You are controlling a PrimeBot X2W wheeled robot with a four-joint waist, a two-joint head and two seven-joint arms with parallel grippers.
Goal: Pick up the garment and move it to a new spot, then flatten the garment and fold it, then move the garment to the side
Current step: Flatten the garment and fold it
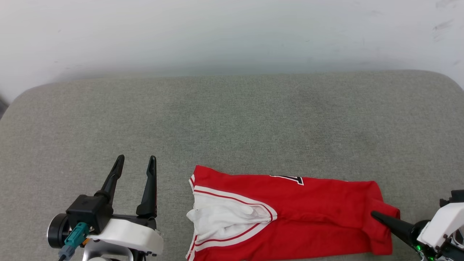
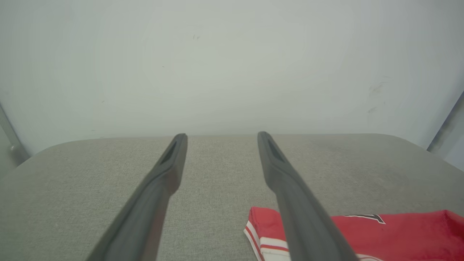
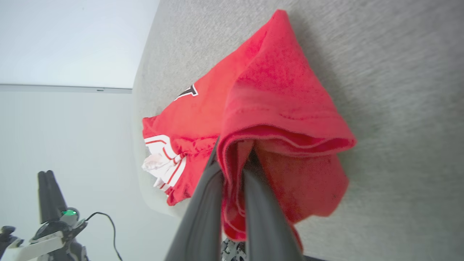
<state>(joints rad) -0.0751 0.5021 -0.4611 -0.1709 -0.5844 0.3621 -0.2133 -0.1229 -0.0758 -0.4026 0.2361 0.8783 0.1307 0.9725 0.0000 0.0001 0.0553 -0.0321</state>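
The right end effector (image 1: 374, 214) is clamped on the bunched hem of the shirt (image 1: 319, 206), likely to lift it, while the left end effector (image 1: 136, 161) hovers spread apart, with the sleeve to its right.

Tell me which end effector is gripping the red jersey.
The right end effector, shut on the red end of the jersey; the left end effector stands open, clear of it.

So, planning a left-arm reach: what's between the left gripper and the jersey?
Just bare grey fabric surface between left gripper and jersey, in the head view.
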